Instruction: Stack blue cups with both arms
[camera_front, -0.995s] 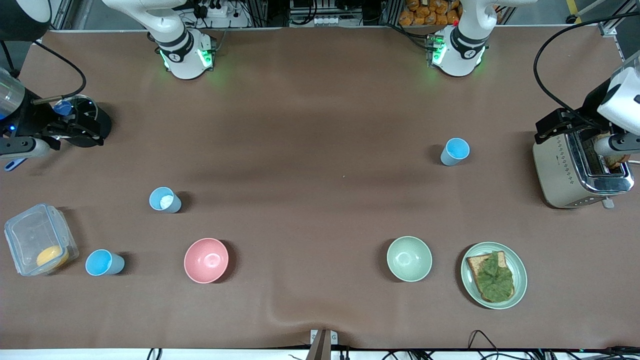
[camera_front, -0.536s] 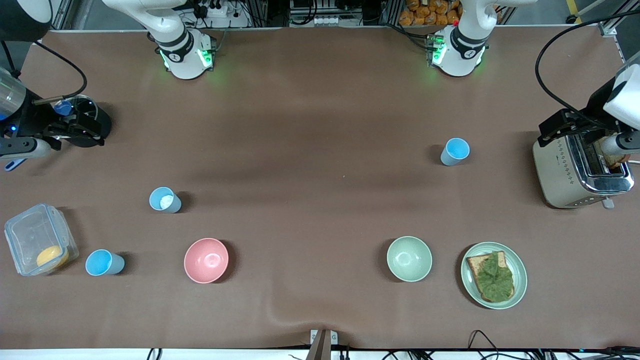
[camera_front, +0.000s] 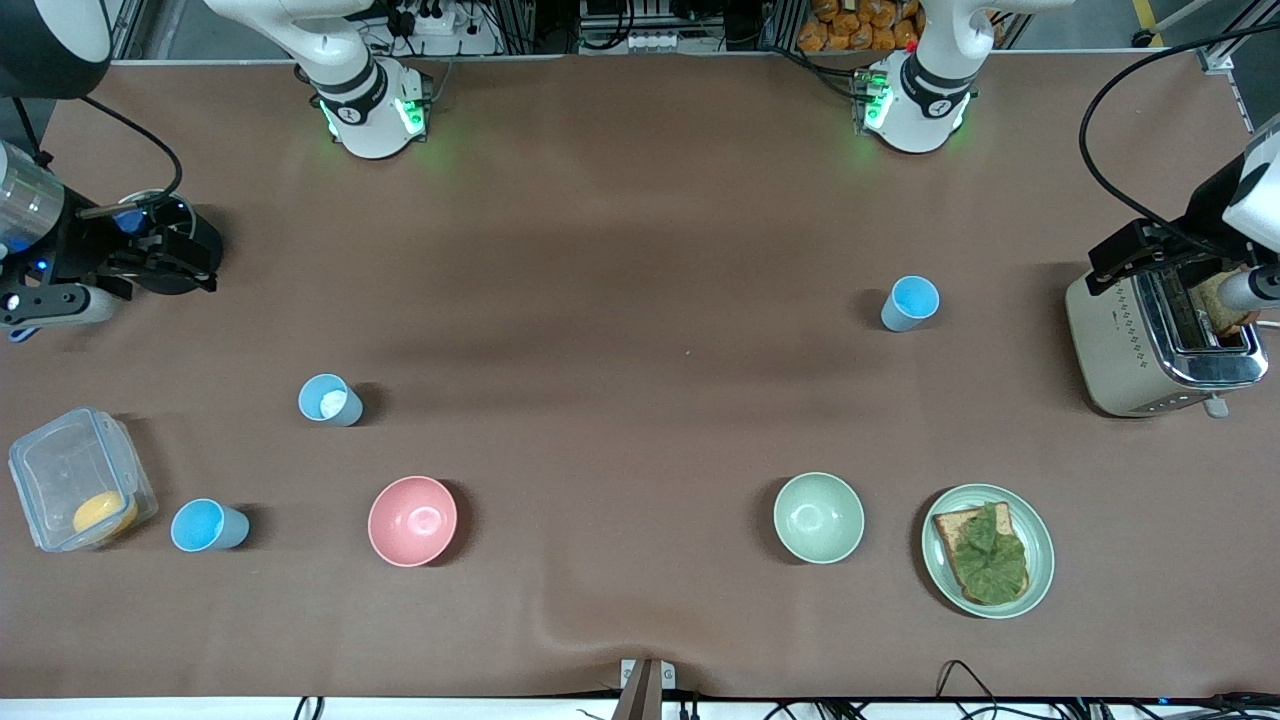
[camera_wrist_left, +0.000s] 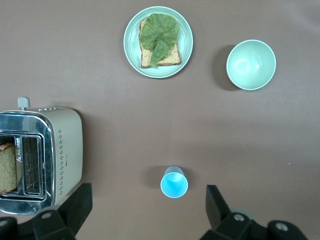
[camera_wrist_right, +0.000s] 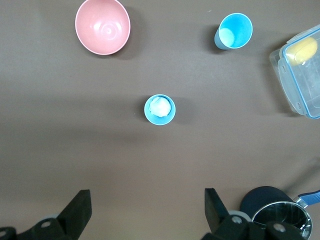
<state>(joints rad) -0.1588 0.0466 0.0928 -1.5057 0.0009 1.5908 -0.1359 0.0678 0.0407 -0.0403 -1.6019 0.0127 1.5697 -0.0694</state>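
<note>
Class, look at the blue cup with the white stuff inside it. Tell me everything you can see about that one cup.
The blue cup is a small light-blue tumbler, plastic by its look, tapered and without a handle. It stands upright, mouth up, with something whitish lying in its bottom. It rests on the brown table toward the right arm's end, farther from the front camera than the pink bowl. Nothing else touches it; no gripper is at it.

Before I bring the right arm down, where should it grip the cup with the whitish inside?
Grip the whitish-inside cup at its rim, coming straight down from above, one jaw each side of the wall. It stands upright, mouth up, apart from the pink bowl. The right gripper is open above the table near it.
</note>
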